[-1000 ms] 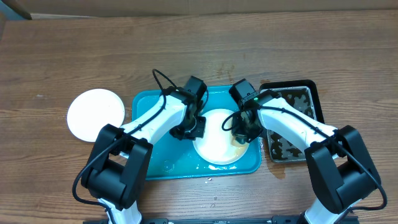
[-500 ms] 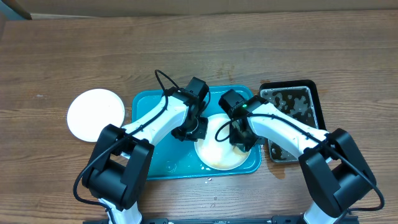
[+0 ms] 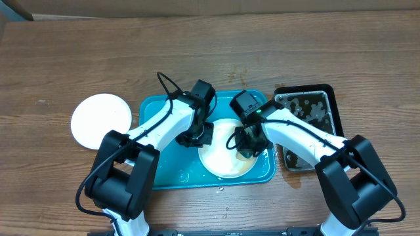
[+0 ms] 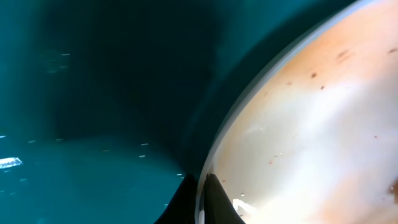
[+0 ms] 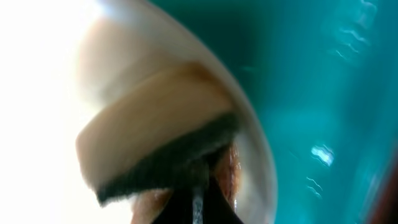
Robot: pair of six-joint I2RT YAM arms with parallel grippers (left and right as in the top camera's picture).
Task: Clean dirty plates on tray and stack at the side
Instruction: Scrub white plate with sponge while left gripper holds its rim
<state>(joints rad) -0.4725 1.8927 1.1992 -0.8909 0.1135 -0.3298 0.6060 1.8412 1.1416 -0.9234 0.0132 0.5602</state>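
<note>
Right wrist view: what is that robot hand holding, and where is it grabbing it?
A sponge, pinched by its dark scrubby edge between the right gripper fingertips, over the plate.

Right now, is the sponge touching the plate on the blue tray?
Touching. The right wrist view shows the sponge pressed against the plate near its rim, with no gap.

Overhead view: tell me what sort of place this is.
Probably a robot test bench staged for dishwashing, not a real kitchen: a wooden table, a turquoise tray holding a smeared plate, a black tray of murky water beside it, and a sponge in the right gripper.
</note>
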